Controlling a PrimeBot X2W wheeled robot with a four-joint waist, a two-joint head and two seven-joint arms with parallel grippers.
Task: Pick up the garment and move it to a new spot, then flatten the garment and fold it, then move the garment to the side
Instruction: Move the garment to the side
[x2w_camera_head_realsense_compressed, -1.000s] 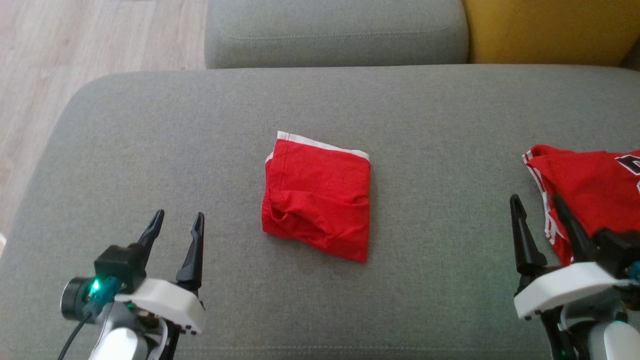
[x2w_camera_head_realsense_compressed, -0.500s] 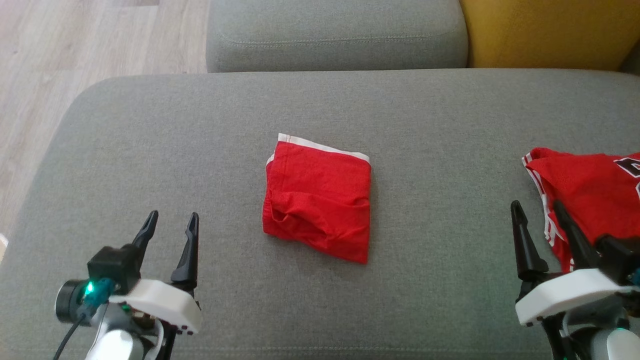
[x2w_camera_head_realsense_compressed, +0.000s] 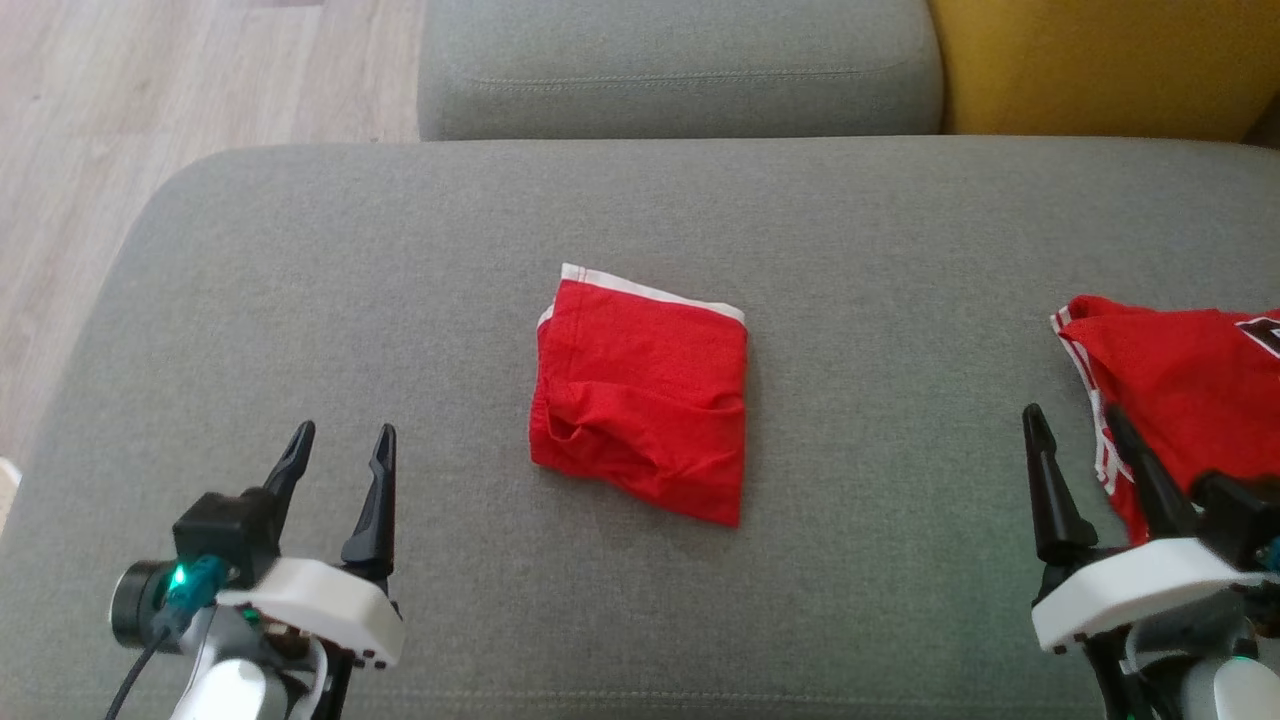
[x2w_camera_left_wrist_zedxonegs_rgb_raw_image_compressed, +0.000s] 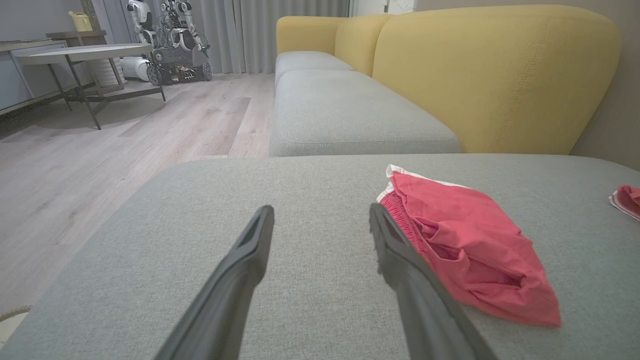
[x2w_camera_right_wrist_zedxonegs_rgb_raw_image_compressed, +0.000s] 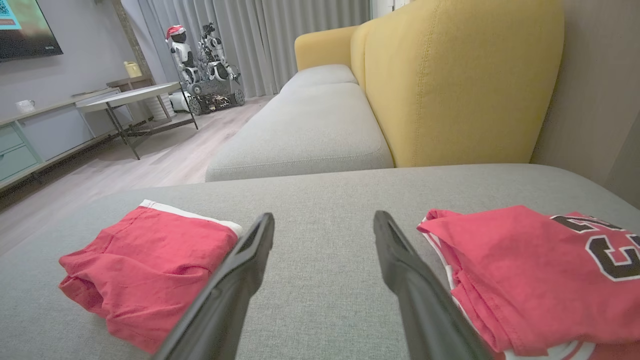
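Head view: the garment (x2w_camera_head_realsense_compressed: 640, 395), red and folded, sits mid-cushion (x2w_camera_head_realsense_compressed: 400, 250), between the two grippers and a bit farther out than both. The left gripper (x2w_camera_head_realsense_compressed: 345, 432) is near-left, jaws spread, nothing in them; the garment is off to its right, not touching. The right gripper (x2w_camera_head_realsense_compressed: 1072, 415) is near-right, also spread and empty, with a red jersey (x2w_camera_head_realsense_compressed: 1180, 390) just on its right side.

Left wrist view: the garment lies right of the fingers, its near edge hidden behind the right one.

Right wrist view: the garment is left of the fingers, the jersey right, bare cushion between them.
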